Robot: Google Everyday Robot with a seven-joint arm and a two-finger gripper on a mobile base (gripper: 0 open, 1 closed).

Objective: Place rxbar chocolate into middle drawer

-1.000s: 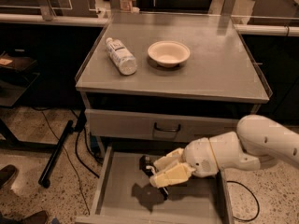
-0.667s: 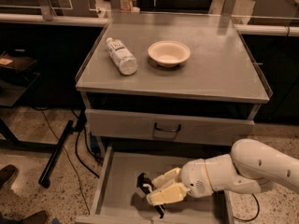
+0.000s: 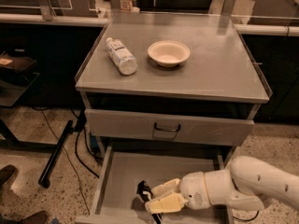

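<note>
Nearest the camera, the wide shallow grey metal middle drawer (image 3: 122, 174) stands pulled out at the bottom of the cabinet, most of its flat floor bare between low side walls. The robot's white rounded arm (image 3: 252, 183) reaches in from the right, over the drawer's front right part. At its end, the cream-coloured two-finger gripper (image 3: 149, 199) points left, low over the drawer floor near the front edge. The two fingers (image 3: 166, 202) lie one above the other with only a narrow gap between them. They are clamped on the rxbar chocolate (image 3: 143, 189), a small flat bar in a black wrapper that sticks out from the fingertips, tilted, inside the drawer's outline; whether its lower end touches the floor cannot be told. Above and behind the open drawer is a closed grey drawer front (image 3: 140, 125) with a dark loop handle (image 3: 167, 128). Farther back, on the grey metal cabinet top (image 3: 219, 73), a clear plastic bottle (image 3: 121, 56) lies on its side at the left, and a pale round bowl (image 3: 168, 53) stands just to its right, apart from it
</note>
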